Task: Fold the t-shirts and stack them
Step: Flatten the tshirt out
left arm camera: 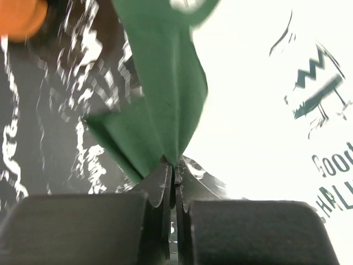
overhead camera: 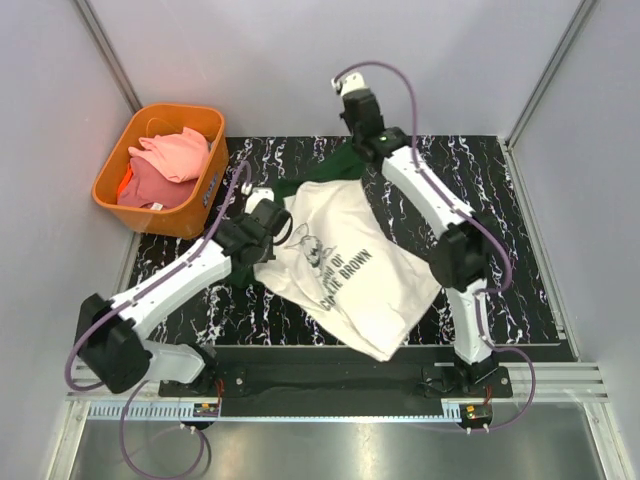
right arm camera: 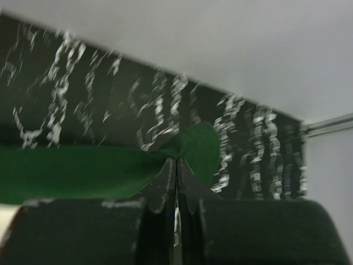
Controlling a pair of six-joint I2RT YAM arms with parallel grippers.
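Orange basket [overhead camera: 108, 172] at the far left holds the pink and coral t-shirts [overhead camera: 165, 165], bunched and unfolded. Left gripper [left arm camera: 174, 164] is clamped tight on a dark green sleeve [left arm camera: 165, 105] of the cream t-shirt [overhead camera: 345, 270], which is spread print-up over the middle of the black marbled tabletop [overhead camera: 510, 260]. Right gripper [right arm camera: 176, 161] is pinched together on green cloth at the shirt's far edge.

Tee front, top view: black lettering [overhead camera: 338, 276] on the cream tee [overhead camera: 385, 290], just below the cartoon face [overhead camera: 305, 240]; "OF" ends the first line and "BROWN" ends the second, the other letters too small to tell.
Tee front, left wrist view: "Good" below the face; the line under it is cut off and blurred.
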